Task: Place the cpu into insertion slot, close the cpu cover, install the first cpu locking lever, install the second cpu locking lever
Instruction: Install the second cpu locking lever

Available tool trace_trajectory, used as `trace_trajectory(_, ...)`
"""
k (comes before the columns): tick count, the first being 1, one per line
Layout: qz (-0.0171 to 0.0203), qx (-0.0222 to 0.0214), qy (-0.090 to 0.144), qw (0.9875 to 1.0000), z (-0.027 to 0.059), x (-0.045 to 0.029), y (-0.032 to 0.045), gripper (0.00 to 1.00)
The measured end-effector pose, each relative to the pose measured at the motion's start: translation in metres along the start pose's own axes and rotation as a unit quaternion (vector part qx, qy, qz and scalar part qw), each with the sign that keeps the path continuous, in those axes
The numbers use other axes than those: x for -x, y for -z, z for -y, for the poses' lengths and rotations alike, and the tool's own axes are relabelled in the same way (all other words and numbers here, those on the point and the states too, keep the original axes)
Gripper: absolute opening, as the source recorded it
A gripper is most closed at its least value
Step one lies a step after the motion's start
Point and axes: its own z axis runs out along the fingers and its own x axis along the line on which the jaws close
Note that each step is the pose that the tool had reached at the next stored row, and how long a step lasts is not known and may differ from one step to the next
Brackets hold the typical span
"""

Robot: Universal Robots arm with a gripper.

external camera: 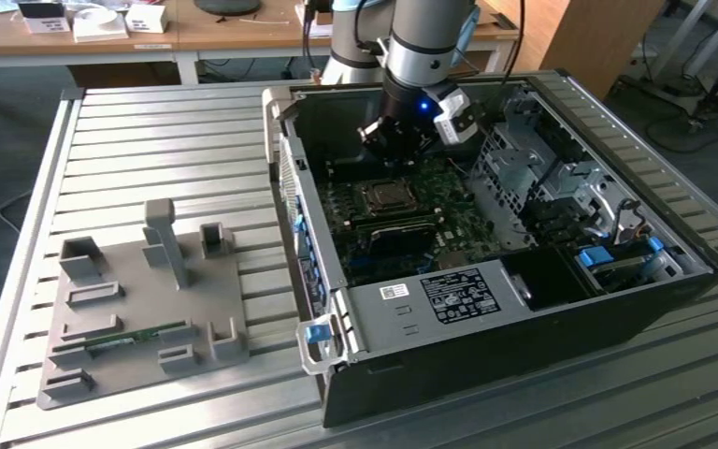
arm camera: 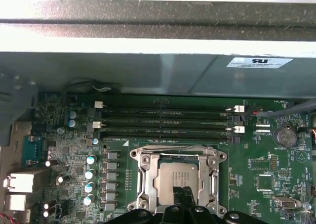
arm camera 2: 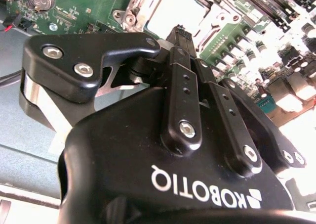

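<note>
Main danger, judging from here: a sideways slip of the hand (arm camera: 182,195) off thin, smooth metal at the socket (arm camera: 217,157) edge, with the tips skidding onto the green board (arm camera: 256,164) and nicking the small parts crowded round it. Likely cause: narrow tips pushing at a slant on something springy. Second danger: bearing down on the cover plate (arm camera: 146,167) or the chip (arm camera: 178,177) off-centre, loading the fine contacts beneath unevenly. Third: clipping the long memory slots (arm camera: 168,120) just beyond the socket, or a wall of the computer case (external camera: 287,178), given so little room inside.

Fingers together, meeting in one dark point in both wrist views, nothing visible between them. Poised low over the near edge of the socket; touching or just clear, impossible to tell.

Chip: flat, square, dull silver-grey on top with faint print, lying level in the socket and framed on all sides by the plate's window. Plate: silvery, apparently down flat over the chip's rim, with round fastener heads at the corners. Locking wires along the sides too thin to judge, hooked or free.

Exterior view: socket near the middle of the board, directly beneath the hand, inside the opened case on the ribbed metal surface (external camera: 147,140). Grey holder tray (external camera: 147,299) well apart, toward the exterior view's left.
</note>
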Motion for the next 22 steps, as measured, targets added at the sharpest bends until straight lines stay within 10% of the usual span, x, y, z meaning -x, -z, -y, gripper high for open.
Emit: trace_trajectory(22,0.0000,0.0000,0.000,1.0000,0.0140,-0.0002,0.0011,0.11)
